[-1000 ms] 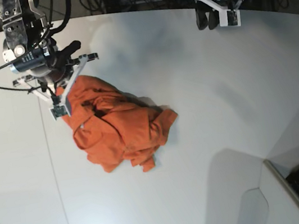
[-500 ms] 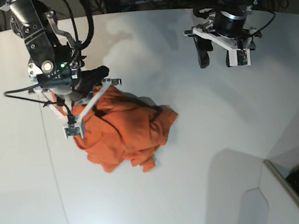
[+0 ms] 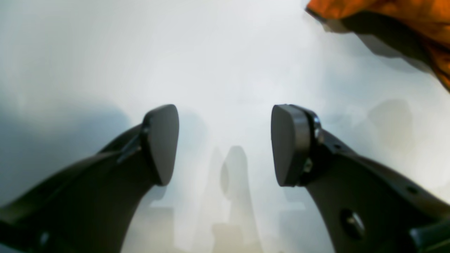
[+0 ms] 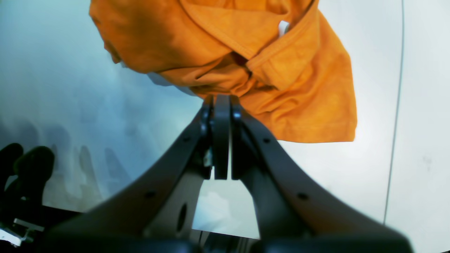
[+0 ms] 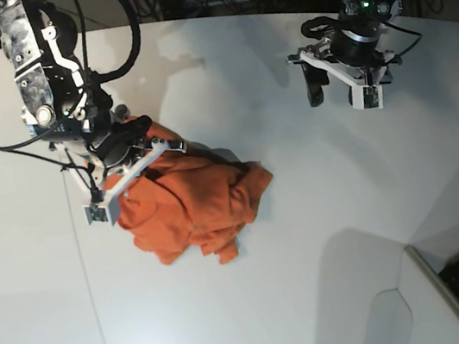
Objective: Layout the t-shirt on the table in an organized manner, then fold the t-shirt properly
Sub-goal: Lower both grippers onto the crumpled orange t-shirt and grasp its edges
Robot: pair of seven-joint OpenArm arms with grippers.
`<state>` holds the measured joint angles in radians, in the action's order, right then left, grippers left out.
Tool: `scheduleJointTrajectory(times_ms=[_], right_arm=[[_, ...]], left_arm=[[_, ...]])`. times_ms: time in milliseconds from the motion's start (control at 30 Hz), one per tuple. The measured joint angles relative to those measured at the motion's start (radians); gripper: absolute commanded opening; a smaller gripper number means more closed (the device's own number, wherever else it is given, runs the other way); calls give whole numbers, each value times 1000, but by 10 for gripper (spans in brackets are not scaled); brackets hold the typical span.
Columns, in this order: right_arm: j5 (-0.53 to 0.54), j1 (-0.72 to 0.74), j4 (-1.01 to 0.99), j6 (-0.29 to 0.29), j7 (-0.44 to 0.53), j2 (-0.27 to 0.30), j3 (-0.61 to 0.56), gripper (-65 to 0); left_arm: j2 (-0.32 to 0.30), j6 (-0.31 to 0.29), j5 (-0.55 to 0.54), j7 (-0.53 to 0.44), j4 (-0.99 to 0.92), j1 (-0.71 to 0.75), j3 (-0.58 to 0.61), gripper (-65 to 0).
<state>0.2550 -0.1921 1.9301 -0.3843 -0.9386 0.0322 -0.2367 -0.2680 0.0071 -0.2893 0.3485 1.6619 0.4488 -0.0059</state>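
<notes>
Orange t-shirt (image 5: 190, 200) lies bunched mid-left on the table (image 5: 323, 209), the right gripper (image 4: 221, 102) shut and empty above it; the left gripper (image 3: 225, 144), wide, should take an edge.

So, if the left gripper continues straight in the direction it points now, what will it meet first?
Most likely only the bare table. The left gripper is open, with nothing between its fingers. The t-shirt lies off to one side, outside that line, though depth is hard to judge.

Dark grey curved fingers (image 3: 160, 144) with flat oval pads; black cables (image 5: 116, 33); white brackets (image 5: 129, 172).
</notes>
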Motion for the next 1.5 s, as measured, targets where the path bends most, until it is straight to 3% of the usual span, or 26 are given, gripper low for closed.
scheduleJointTrajectory(times_ms=[300,500,533,600,700,833,1000,1133,1300,1500], right_arm=[[2,8,-53,-1,-4,0,0,-650],[0,65,-161,-1,-117,0,-2,-650],[0,70,-161,0,-116,0,-4,-624],[0,65,-153,1,-118,0,-6,-482],[2,58,-140,0,-108,0,-10,-326],[13,59,-165,5,-4,22,8,-305],[0,41,-237,1,35,89,42,-302],[18,26,-240,75,76,69,113,-296],[0,26,-352,202,83,61,255,-149],[7,26,-403,296,85,36,305,-144]], left_arm=[[0,1,0,0,-1,-12,0,-255],[2,0,0,0,-1,-13,0,-253],[2,0,0,0,-1,-14,0,-253],[2,0,0,0,-1,-18,0,-253],[5,0,0,-5,-8,-40,1,-253],[2,3,0,-8,-51,-67,9,-253],[11,-1,-4,-1,-92,-73,13,-253],[5,10,-3,0,-106,-96,43,-258],[-1,0,-5,-6,-107,-139,142,-260],[0,0,-5,-2,-165,-222,216,-260]])
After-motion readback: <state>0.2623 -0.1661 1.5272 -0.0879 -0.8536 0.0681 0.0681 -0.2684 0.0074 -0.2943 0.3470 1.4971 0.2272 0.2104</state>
